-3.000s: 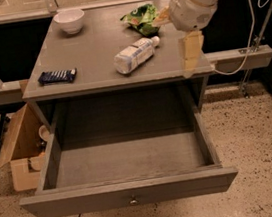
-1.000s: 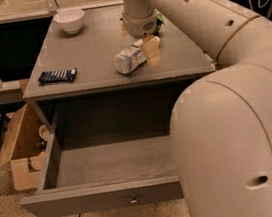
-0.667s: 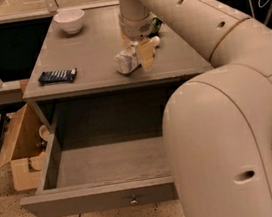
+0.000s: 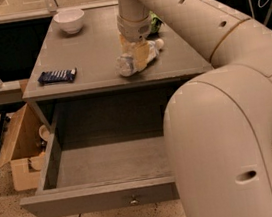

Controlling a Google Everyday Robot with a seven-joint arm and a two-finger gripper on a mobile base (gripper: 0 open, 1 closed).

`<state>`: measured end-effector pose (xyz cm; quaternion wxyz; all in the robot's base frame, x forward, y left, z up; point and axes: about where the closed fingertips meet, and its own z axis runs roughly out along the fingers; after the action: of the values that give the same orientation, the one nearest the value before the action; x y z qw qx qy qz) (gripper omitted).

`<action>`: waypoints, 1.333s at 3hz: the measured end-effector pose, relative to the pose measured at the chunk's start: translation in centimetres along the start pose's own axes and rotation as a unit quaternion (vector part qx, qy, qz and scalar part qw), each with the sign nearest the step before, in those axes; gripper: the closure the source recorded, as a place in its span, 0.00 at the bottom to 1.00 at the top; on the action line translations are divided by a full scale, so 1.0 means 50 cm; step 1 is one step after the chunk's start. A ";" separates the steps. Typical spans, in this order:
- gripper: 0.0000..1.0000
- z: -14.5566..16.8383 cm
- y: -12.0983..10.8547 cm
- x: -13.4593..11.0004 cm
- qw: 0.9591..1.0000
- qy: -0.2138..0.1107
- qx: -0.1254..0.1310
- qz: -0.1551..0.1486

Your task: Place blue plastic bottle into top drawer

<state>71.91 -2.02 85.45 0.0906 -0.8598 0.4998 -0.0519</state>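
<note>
Since a moment ago, my end effector point(image 4: 136, 55) has slid left from beside the blue plastic bottle point(image 4: 124, 65) and now sits right over its middle, at the top centre of the frame. I cannot tell whether it has clamped on. The bottle lies on its side on the tabletop point(image 4: 92, 51), cap toward the upper right. The top drawer point(image 4: 98, 199) stands pulled out at lower left.

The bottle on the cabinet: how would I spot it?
Find the grey cabinet with its drawer pulled open. On its top, toward the right, a bottle lies on its side beneath the gripper. Unlike the bowl and dark snack bar, it is clear plastic.
</note>
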 end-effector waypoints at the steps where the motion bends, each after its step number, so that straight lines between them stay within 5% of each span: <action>1: 1.00 -0.077 0.054 -0.009 0.998 -0.039 0.036 0.016; 2: 1.00 -0.144 0.141 0.002 0.994 -0.065 0.050 0.070; 3: 1.00 -0.164 0.229 0.013 0.985 -0.095 0.040 0.142; 4: 1.00 -0.162 0.229 0.012 0.984 -0.098 0.040 0.142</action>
<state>61.01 -8.92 90.97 0.1797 -0.7765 0.6034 0.0257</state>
